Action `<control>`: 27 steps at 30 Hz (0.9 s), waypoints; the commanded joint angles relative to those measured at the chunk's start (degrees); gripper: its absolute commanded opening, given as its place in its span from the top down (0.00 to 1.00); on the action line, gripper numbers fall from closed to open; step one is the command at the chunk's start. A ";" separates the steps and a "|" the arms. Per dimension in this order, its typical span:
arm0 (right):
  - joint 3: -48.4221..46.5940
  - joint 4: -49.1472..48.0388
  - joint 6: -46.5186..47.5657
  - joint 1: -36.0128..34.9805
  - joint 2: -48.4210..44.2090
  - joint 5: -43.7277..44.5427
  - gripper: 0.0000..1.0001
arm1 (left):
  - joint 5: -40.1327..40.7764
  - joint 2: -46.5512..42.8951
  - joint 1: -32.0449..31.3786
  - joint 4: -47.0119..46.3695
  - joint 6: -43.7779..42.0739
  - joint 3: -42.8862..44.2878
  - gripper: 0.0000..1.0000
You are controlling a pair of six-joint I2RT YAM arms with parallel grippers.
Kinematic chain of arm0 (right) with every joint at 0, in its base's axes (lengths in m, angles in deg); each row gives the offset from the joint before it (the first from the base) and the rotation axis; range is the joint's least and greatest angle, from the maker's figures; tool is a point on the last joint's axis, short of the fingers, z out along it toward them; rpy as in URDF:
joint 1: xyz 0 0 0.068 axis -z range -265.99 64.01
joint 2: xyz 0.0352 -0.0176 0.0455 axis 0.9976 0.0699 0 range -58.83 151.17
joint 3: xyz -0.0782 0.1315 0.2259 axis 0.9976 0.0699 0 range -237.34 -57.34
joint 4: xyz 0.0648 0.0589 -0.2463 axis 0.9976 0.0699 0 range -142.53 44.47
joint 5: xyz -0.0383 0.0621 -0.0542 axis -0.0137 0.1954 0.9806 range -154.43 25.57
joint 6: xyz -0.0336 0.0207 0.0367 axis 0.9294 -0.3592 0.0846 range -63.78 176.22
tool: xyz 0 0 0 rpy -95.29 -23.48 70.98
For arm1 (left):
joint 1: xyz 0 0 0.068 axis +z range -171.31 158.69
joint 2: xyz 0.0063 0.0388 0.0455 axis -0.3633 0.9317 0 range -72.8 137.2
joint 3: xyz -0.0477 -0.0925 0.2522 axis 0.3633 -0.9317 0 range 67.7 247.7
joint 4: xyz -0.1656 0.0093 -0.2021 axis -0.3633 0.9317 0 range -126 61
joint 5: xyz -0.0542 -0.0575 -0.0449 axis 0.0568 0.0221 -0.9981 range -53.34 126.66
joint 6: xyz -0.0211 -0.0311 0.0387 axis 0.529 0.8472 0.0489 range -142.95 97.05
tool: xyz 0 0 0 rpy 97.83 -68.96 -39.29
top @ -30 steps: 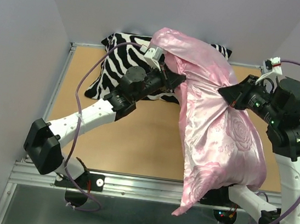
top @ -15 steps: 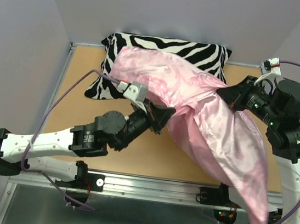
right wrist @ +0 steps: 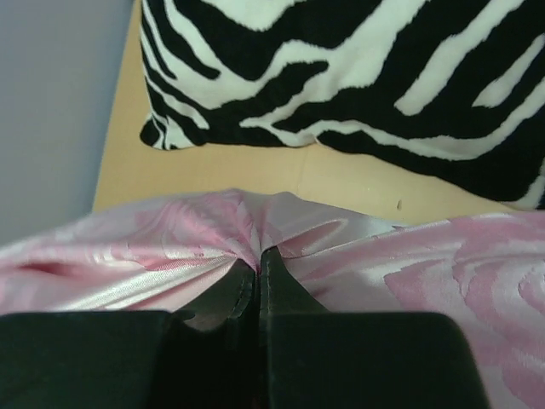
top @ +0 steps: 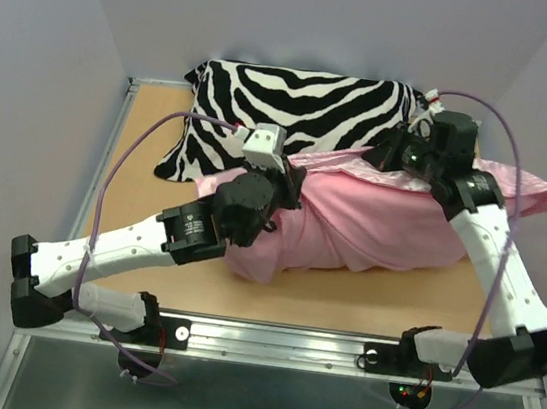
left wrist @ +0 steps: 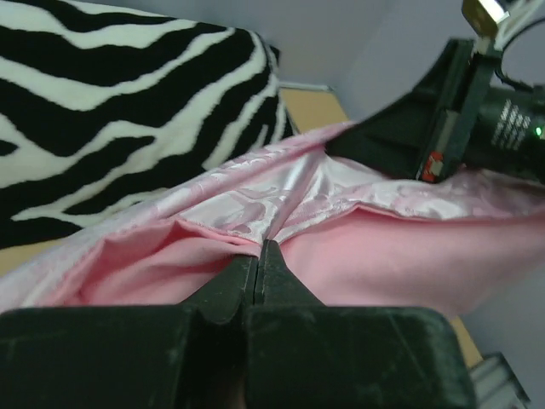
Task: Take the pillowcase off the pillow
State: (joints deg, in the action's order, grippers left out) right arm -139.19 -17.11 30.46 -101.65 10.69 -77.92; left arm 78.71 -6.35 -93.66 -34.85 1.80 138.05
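The pink satin pillowcase [top: 371, 228] is held up in the air over the middle and right of the table, in front of the zebra cushion. It is loose, with no pillow in it. My left gripper [top: 291, 189] is shut on a fold of the pillowcase at its left end; in the left wrist view the closed tips [left wrist: 260, 247] pinch the satin edge [left wrist: 255, 200]. My right gripper [top: 389, 157] is shut on the pillowcase's upper edge; in the right wrist view the tips [right wrist: 258, 256] bunch the rose-patterned satin [right wrist: 170, 247].
A black-and-white zebra-striped cushion [top: 297, 102] lies at the back of the wooden table [top: 133, 196], right behind the pillowcase. It also shows in the left wrist view [left wrist: 111, 111] and the right wrist view [right wrist: 358, 77]. Grey walls enclose the back and sides.
The right arm has come down, and the hanging pink cloth now billows out over the table. The right gripper moved left and toward the back; the left gripper stayed on its fold.
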 commanded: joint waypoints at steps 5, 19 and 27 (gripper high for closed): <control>-3.40 -14.24 -2.19 1.42 18.61 2.69 0.65 | -16.25 1.30 25.05 1.57 5.12 4.27 1.00; -24.41 -14.33 -0.09 1.34 22.34 2.25 0.08 | -31.58 19.24 38.08 1.06 10.59 10.95 0.84; -7.30 -15.11 1.50 -9.19 13.29 8.20 0.08 | -32.55 13.01 38.17 -3.35 5.57 8.84 0.46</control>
State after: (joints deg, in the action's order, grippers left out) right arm -153.63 -31.73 29.67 -103.75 26.99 -74.78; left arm 47.17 12.89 -55.57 -33.76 10.46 145.52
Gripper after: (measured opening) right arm 0.922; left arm 0.514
